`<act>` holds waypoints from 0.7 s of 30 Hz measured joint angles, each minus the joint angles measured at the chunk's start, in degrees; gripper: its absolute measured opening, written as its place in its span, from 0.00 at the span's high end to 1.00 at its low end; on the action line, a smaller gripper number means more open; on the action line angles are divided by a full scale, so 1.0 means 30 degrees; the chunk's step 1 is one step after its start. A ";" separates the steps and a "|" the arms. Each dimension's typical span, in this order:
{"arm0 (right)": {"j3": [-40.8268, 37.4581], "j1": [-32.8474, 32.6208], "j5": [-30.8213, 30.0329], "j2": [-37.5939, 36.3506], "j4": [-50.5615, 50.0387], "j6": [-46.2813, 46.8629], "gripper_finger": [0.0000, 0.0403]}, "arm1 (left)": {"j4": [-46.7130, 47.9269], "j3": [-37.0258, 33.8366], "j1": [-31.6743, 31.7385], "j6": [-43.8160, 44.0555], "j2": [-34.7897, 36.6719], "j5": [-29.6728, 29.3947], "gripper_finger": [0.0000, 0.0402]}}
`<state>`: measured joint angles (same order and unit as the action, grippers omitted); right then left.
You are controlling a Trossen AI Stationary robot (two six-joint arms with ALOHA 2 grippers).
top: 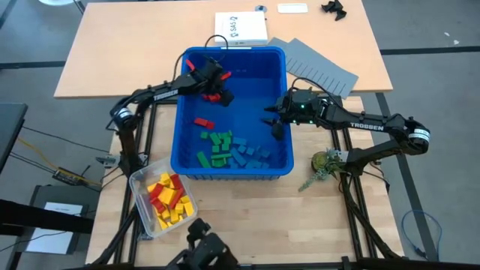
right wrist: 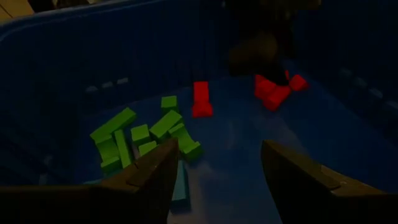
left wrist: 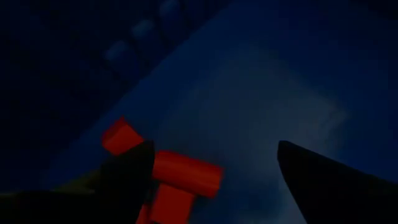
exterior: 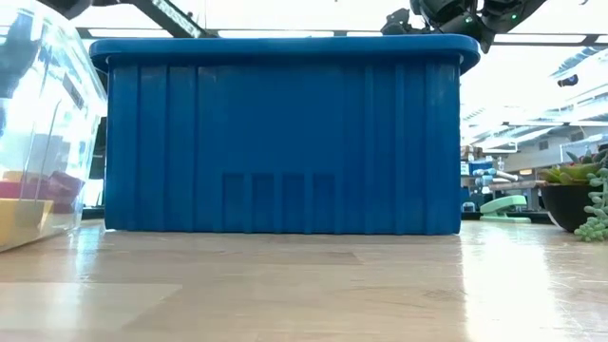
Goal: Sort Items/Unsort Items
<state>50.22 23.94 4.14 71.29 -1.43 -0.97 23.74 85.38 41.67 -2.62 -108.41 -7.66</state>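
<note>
Over red blocks, left pincer agape.

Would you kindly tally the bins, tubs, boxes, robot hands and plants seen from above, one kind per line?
Blue bin: 1
Clear tub: 1
White box: 1
Robot hands: 2, the left hand and the right hand
Plant: 1
Total: 6

Blue bin beside clear container
</note>
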 joint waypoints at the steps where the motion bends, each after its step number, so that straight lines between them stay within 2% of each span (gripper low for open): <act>1: 0.0000 0.0000 0.0000 0.0000 0.0000 0.0000 0.43 | -0.0094 0.0000 0.0030 -0.0061 -0.0243 -0.0381 0.13; 10: 0.0007 -0.0016 0.0006 0.0589 0.0046 0.0386 0.43 | -0.1076 0.0000 0.0248 0.0042 -0.1944 -0.3234 0.17; 16: 0.0128 -0.0306 0.0067 0.1953 0.0626 -0.0215 0.43 | -0.0371 0.0000 0.0234 -0.0122 -0.3111 -0.3145 0.18; 21: 0.0000 -0.1277 -0.0118 0.2139 0.1305 -0.0775 0.43 | 0.0617 -0.0048 0.0241 -0.0562 -0.3428 -0.2100 0.18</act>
<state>50.22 20.11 3.79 77.70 2.48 -3.30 25.59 85.24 42.39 -4.31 -118.69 -13.96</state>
